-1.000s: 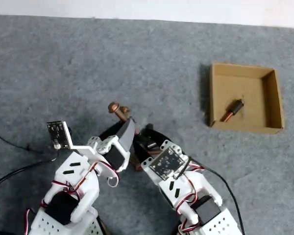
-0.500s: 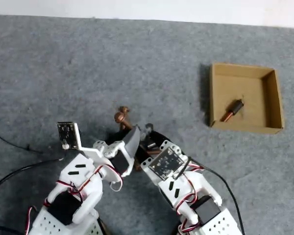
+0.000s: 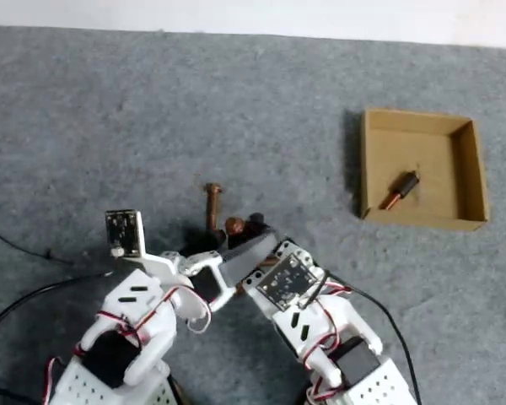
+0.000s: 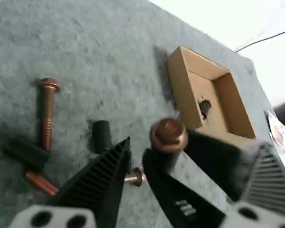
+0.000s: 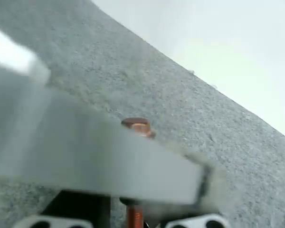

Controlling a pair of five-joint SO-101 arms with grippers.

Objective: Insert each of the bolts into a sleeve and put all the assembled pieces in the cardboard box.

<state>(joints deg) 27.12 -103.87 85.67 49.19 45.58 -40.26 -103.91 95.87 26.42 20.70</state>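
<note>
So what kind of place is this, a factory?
Probably not; it looks like a small robot practice table. Two little white arms sit at a grey carpeted tabletop, with loose copper bolts, black sleeves and a cardboard box.

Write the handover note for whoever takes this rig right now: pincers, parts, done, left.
Pincers: left pincer open and empty, close beside the gripped bolt; right pincer shut on that bolt, head poking out past its fingers. Whether a sleeve is on it, I cannot tell.
Parts: on the table lie a loose bolt, a loose sleeve, a second sleeve and what looks like a small bolt.
Done: one assembled piece in the cardboard box.
Left: finish and box the gripped bolt, then pair up the loose parts.
</note>
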